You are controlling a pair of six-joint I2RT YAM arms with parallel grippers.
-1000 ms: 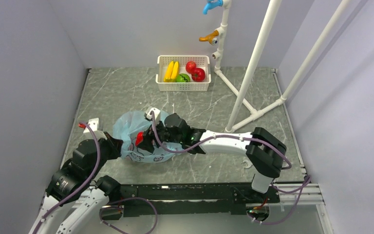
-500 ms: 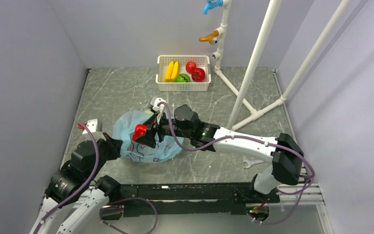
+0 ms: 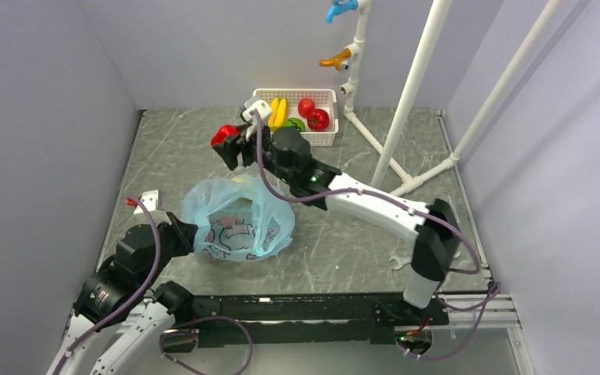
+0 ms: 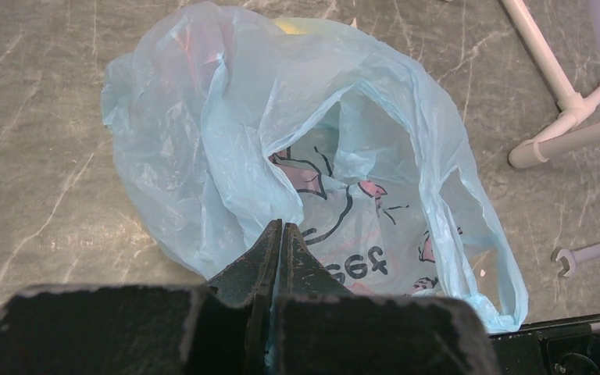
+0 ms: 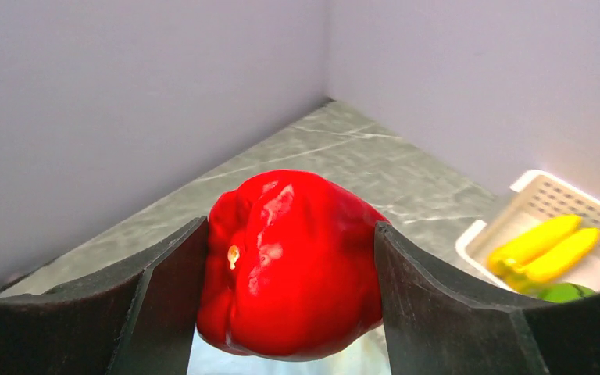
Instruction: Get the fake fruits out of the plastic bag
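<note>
**Inspector:** Count of items, please.

**Recorder:** One glossy red pepper-shaped plastic fruit (image 5: 289,262) is clamped between the two fingers of the right claw (image 3: 226,145), held in the air above the counter between bag and basket. One thin light-blue plastic bag (image 3: 238,223) with pink cartoon print lies crumpled on the counter, its mouth gaping. One small yellow piece (image 4: 300,26) shows at the bag's far edge; I cannot tell whether it is inside or behind.

**Inspector:** The other claw?

**Recorder:** The left claw (image 4: 281,234) has its fingers pressed together, pinching the bag's near edge.

**Inspector:** The basket?

**Recorder:** One white slotted plastic basket (image 3: 293,140) sits at the far wall. It holds two long yellow bananas (image 3: 276,113), one green round fruit (image 3: 293,125) and two red pieces (image 3: 313,113).

**Inspector:** Surface and room?

**Recorder:** The grey marbled counter (image 3: 180,156) is enclosed by pale lilac-grey walls on three sides. A white pipe frame (image 3: 406,109) stands at the right. One post carries one blue hook (image 3: 340,9) and one orange hook (image 3: 334,59). One small wrench (image 3: 401,262) lies on the counter by the right arm's base.
</note>
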